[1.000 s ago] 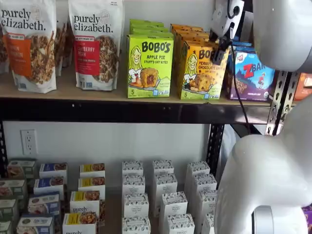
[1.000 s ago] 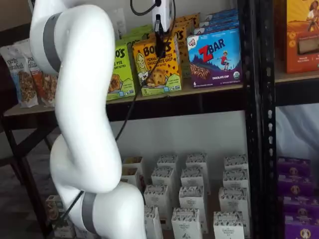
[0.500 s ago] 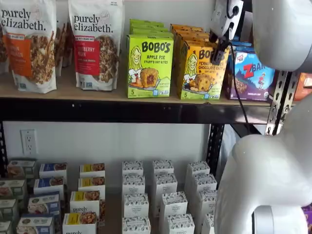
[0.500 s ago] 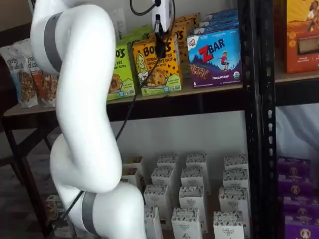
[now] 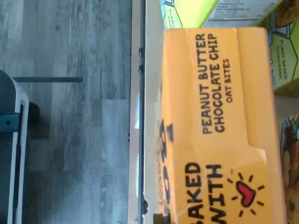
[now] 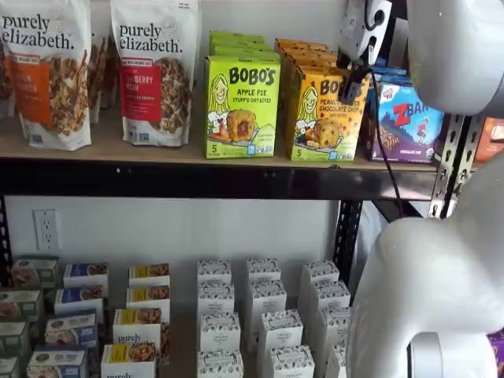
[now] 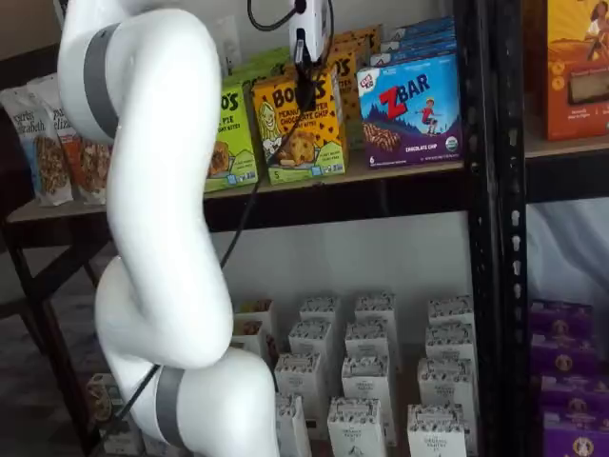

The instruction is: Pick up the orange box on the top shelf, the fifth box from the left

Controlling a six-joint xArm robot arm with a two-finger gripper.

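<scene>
Right up front, the gripper (image 7: 305, 93) hangs before the orange box's (image 6: 321, 115) upper face; whether its fingers are spread, I cannot tell. Behind, the box stands upright at the top shelf's (image 6: 189, 178) front edge. Best to straddle it squarely before closing.

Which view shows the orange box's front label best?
A shelf view: the orange box faces the camera, only a black finger crossing it. In the other shelf view the pincer covers its edge. The wrist view shows only its top.
</scene>
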